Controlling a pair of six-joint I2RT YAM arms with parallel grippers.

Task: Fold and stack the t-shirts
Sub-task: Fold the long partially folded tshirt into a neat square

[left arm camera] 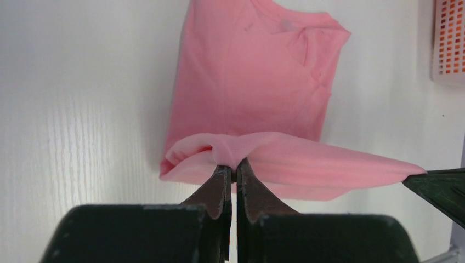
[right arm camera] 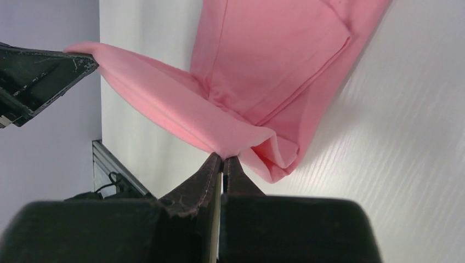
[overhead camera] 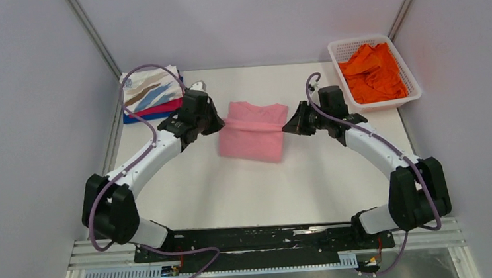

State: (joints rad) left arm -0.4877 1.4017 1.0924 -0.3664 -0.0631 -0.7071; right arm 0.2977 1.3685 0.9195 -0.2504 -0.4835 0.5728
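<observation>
Left hand [left arm camera: 233, 164] and right hand [right arm camera: 222, 158] clamp the soft light-pink cloth t-shirt [left arm camera: 252, 71] between them; uneven travel could skew the fold.

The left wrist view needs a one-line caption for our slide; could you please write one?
Left gripper shut on a raised edge of the pink t-shirt, right gripper pinching the opposite end.
</observation>
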